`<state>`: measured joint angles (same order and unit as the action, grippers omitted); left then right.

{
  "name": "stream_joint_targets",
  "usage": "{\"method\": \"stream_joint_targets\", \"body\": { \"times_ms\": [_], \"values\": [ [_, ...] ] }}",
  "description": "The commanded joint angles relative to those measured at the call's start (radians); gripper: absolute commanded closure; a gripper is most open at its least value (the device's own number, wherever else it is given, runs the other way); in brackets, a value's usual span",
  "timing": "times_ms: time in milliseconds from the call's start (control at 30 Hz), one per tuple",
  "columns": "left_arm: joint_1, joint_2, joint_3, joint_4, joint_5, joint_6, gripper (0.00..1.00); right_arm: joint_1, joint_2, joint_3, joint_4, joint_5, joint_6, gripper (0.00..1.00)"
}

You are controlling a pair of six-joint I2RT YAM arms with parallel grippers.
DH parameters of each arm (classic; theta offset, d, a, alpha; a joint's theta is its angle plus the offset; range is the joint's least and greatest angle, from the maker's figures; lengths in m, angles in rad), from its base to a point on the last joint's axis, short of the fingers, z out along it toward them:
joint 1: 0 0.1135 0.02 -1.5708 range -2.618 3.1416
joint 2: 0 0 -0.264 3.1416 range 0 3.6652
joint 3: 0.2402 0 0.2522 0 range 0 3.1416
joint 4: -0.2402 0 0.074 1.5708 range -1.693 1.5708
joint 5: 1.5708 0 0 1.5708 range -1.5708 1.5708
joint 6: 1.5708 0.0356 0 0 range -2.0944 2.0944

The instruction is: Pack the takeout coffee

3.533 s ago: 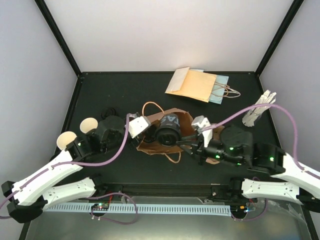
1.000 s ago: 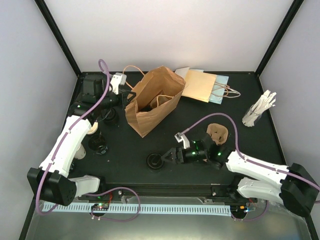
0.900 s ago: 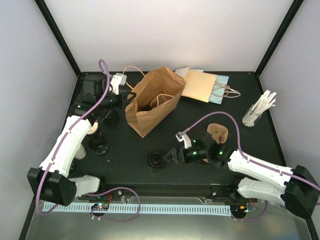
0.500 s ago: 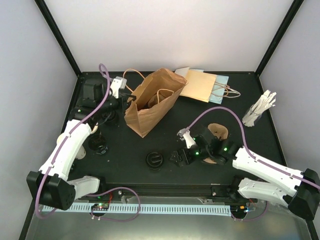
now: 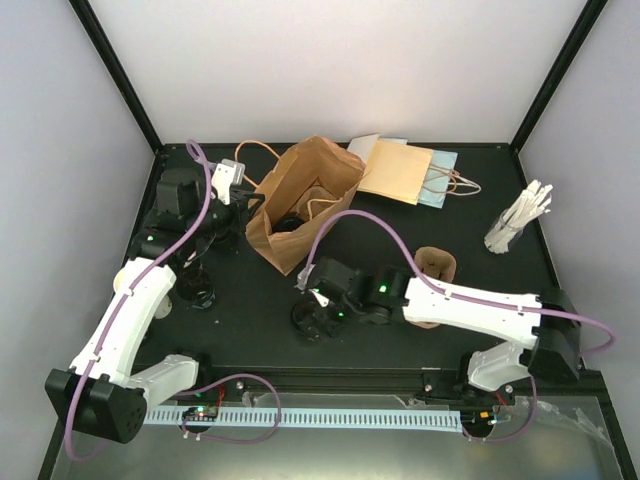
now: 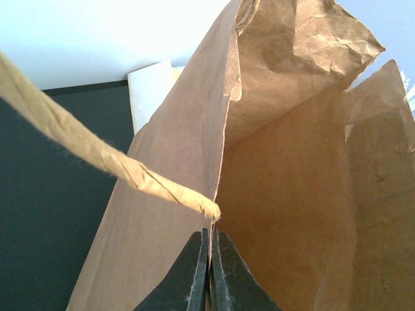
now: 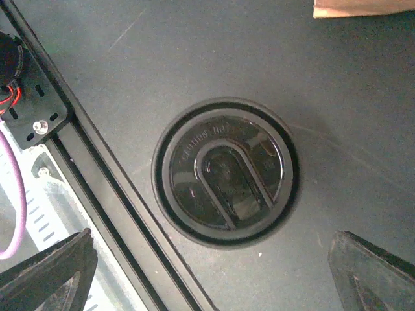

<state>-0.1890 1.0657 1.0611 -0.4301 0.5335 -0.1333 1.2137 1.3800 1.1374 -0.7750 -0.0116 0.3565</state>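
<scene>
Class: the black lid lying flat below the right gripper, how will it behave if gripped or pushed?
The black lid looks thin and moulded, so it is probably light and slightly flexible when squeezed. Flat on the smooth table, it would likely slide, not roll or tip. Its low rim offers little to grip.

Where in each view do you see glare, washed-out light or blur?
Left wrist: the wall behind the paper bag is washed out to white. Right wrist: the black lid is sharp, while the fingers in the bottom corners are blurred. Top external: even light, soft shadows.
</scene>
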Motion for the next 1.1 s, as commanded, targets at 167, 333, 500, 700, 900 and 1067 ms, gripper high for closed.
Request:
{"method": "stream_joint_targets", "body": {
  "times_ms": [167,333,500,700,900,1067],
  "values": [
    [0.012,-0.012,-0.007,0.041,-0.010,-0.017,0.98,0.076,0.213,0.193,-0.083,0.107,-0.044,0.00],
    [0.013,-0.002,-0.008,0.049,0.001,-0.025,0.98,0.084,0.284,0.238,-0.112,0.127,-0.044,0.03],
    [0.013,0.008,-0.007,0.055,0.011,-0.032,0.98,0.093,0.317,0.259,-0.147,0.161,-0.049,0.05],
    [0.013,0.015,-0.006,0.059,0.022,-0.041,0.98,0.098,0.330,0.267,-0.161,0.183,-0.055,0.09],
    [0.013,0.014,-0.004,0.057,0.023,-0.041,0.98,0.099,0.336,0.267,-0.153,0.168,-0.063,0.14],
    [0.013,0.013,-0.004,0.056,0.024,-0.039,0.98,0.098,0.355,0.279,-0.155,0.163,-0.065,0.15]
  ]
}}
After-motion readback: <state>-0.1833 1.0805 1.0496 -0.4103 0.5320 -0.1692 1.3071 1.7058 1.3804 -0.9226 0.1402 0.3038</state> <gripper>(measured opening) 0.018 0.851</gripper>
